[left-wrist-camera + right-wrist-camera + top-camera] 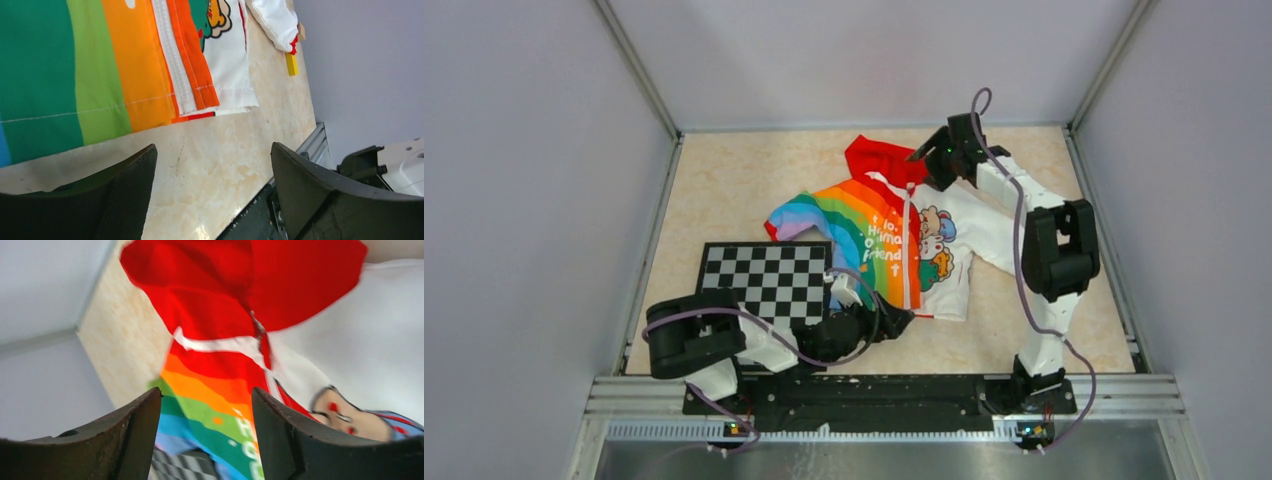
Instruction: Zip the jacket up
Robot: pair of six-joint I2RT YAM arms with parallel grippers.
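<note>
The jacket (894, 240) lies flat mid-table, red hood (879, 158) at the far end, rainbow half on the left, white cartoon half on the right. Its white zipper (909, 250) runs closed down the middle. My left gripper (894, 322) is open and empty just off the hem; the left wrist view shows the hem and zipper bottom (187, 102) beyond the fingers. My right gripper (924, 160) is open and empty above the hood and collar; the right wrist view shows the zipper pull (259, 331) at the collar.
A black-and-white checkerboard (766, 280) lies left of the jacket, just on the near side of the rainbow sleeve. A small yellow block (291, 63) lies by the right cuff. Grey walls enclose the table; a metal rail (884, 390) runs along the near edge.
</note>
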